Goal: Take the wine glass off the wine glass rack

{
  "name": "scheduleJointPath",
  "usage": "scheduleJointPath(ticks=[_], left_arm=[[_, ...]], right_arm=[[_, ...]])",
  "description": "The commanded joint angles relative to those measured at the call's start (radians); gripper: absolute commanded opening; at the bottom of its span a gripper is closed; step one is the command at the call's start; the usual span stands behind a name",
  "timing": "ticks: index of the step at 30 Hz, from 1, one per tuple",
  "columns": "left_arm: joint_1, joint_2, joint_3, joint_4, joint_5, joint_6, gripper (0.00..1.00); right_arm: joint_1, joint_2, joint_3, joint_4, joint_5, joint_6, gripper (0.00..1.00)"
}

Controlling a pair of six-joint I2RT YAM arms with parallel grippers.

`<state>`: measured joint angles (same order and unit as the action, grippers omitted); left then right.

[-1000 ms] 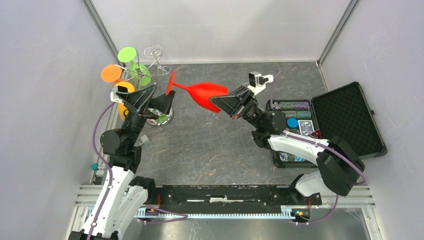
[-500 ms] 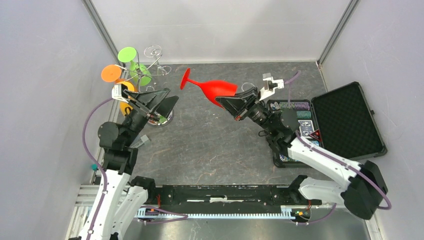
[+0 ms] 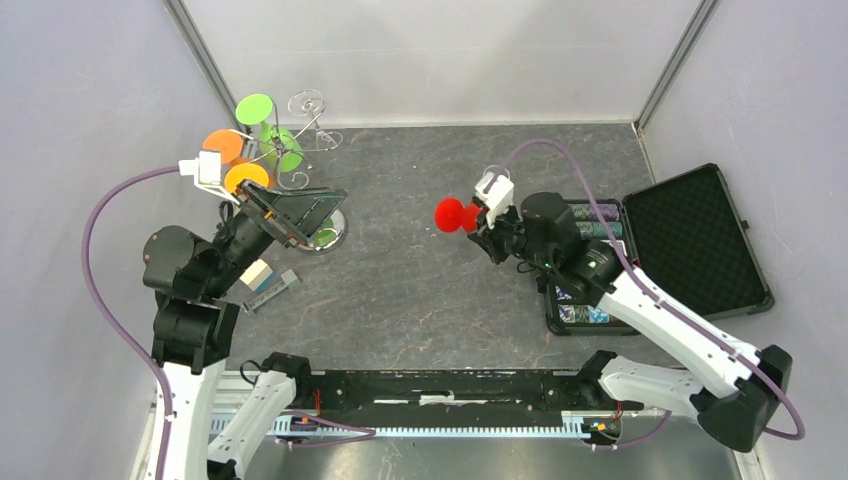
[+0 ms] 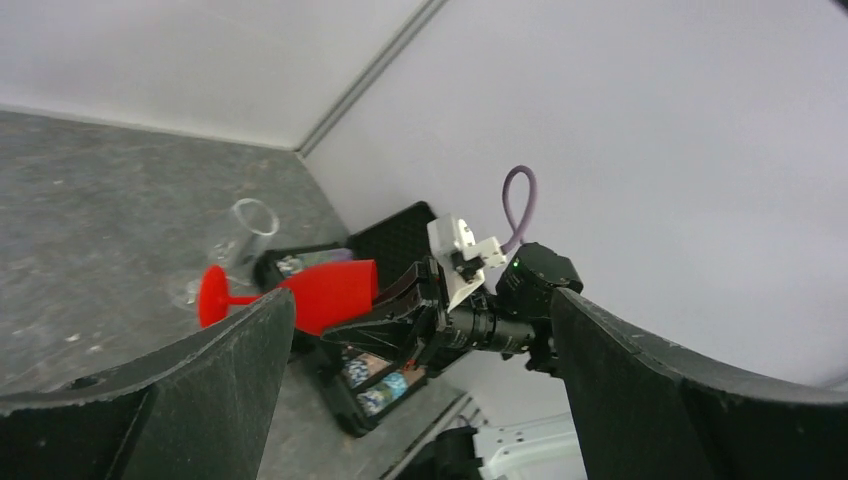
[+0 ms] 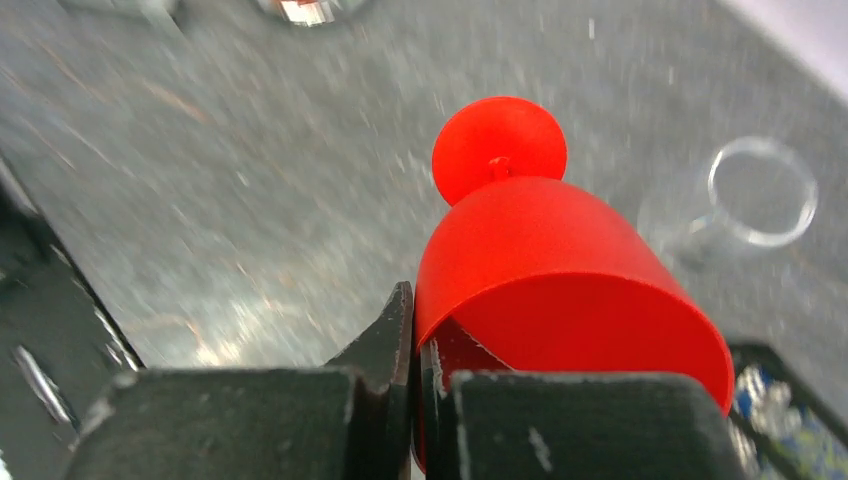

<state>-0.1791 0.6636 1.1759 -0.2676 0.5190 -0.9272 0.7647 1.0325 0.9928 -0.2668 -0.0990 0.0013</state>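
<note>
Wine glass [image 5: 560, 260], red, likely light stiff plastic, slick. Right gripper [image 5: 415, 305] pinches bowl wall at rim; thin hold, may slip. Hangs over tabletop [image 3: 400, 290], well apart from rack [image 3: 306, 103]. Left gripper [image 4: 420, 300] wide, empty.

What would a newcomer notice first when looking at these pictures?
The red wine glass stands out most: the right gripper pinches its bowl rim and holds it tilted, mouth up, over the table's middle. At the far left, green glasses and orange glasses hang on the silver wine glass rack. An open black case lies at the right.
</note>
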Motion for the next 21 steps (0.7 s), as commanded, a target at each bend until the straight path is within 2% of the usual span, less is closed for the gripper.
scheduleJointPath(ticks=[1,9,21], left_arm=[[0.000,0.003,0.028,-0.145,-0.058,0.180,1.00],[-0.001,-0.022,0.049,-0.241,-0.123,0.255,1.00],[0.000,0.018,0.126,-0.392,-0.242,0.309,1.00]], right_arm=[[-0.001,0.101,0.071,-0.323,0.149,-0.118,0.00],[-0.010,0.262,0.109,-0.429,0.313,-0.115,0.00],[-0.049,0.398,0.191,-0.462,0.294,-0.120,0.00]])
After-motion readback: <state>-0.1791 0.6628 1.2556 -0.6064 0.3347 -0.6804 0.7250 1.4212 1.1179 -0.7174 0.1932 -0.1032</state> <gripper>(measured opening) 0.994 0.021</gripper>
